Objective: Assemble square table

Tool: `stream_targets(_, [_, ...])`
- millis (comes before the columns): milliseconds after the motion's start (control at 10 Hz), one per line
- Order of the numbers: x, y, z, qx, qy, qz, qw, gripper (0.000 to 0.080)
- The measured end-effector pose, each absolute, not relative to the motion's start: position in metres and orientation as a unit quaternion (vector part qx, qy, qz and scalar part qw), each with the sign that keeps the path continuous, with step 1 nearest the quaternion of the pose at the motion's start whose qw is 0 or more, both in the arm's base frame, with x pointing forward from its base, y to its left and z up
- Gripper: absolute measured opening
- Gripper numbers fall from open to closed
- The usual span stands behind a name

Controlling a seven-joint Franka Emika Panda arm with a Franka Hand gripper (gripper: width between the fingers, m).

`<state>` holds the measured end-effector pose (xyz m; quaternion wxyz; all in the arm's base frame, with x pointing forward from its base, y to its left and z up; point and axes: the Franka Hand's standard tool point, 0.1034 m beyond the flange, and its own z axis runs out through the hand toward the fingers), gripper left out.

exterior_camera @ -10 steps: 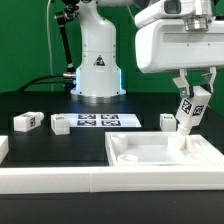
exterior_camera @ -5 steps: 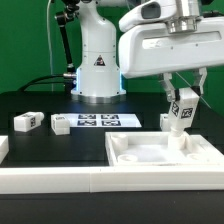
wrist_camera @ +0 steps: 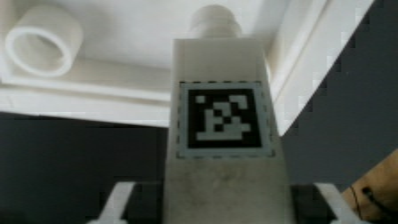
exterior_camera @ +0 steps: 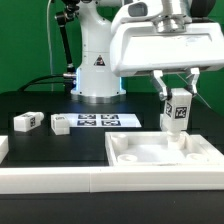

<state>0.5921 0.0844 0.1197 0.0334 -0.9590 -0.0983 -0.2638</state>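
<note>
The white square tabletop (exterior_camera: 150,160), a tray with a raised rim, lies at the front on the exterior view's right. My gripper (exterior_camera: 177,97) is shut on a white tagged leg (exterior_camera: 178,112) and holds it nearly upright just above the tabletop's far edge. In the wrist view the leg (wrist_camera: 222,120) fills the middle, its pegged tip over the tabletop (wrist_camera: 125,95) near a round socket (wrist_camera: 39,50); my gripper (wrist_camera: 222,208) grips its near end. Two loose legs (exterior_camera: 26,121) (exterior_camera: 61,124) lie at the exterior view's left. Another leg (exterior_camera: 165,121) lies behind the held one.
The marker board (exterior_camera: 98,121) lies flat in front of the robot base (exterior_camera: 97,70). A long white border rail (exterior_camera: 50,180) runs along the front, with another piece (exterior_camera: 3,148) at the exterior view's left edge.
My gripper has moved toward the exterior view's left with the leg in it. The leg has turned from tilted to nearly upright.
</note>
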Motion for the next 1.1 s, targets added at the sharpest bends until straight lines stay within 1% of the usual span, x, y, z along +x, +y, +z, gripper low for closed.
stream_targets(100, [0.594, 0.082, 0.119, -0.956, -0.095, -0.275, 0.031, 0.0291])
stream_targets(500, [0.597, 0.087, 0.119, -0.958, -0.097, -0.267, 0.035, 0.0291])
stream_targets(800, [0.615, 0.101, 0.120, -0.954, -0.104, -0.278, 0.041, 0.0291])
stream_targets(900, [0.622, 0.103, 0.120, -0.952, -0.109, -0.282, 0.041, 0.0291])
stream_targets(1000, [0.625, 0.100, 0.117, -0.950, -0.116, -0.286, 0.036, 0.0291])
stream_targets(1100, [0.625, 0.101, 0.116, -0.951, -0.116, -0.286, 0.037, 0.0291])
